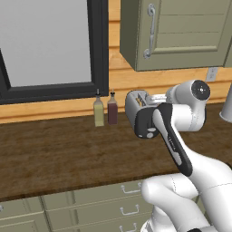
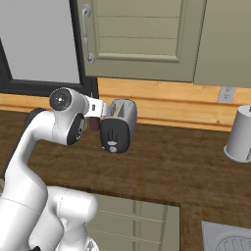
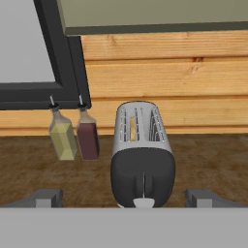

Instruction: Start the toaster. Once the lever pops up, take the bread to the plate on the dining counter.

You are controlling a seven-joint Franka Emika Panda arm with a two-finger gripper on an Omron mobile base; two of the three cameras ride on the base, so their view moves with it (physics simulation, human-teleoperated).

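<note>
Toaster (image 3: pixel 142 160) holds a tan bread (image 3: pixel 132 129) slice in its left slot, gripper (image 3: pixel 125 197) fingers spread wide apart.

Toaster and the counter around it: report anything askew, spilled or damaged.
Nothing stands out. The toaster stands upright and square on the counter, a slice of bread in one slot. The two bottles beside it stand upright, with no spill.

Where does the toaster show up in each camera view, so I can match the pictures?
Left base view: toaster right of centre on the wooden counter, partly behind the arm.
Right base view: left of centre, dark end panel facing the camera.
Hand view: lower centre, slots visible on top.
Shared landmark: the dark window frame left of it.
</note>
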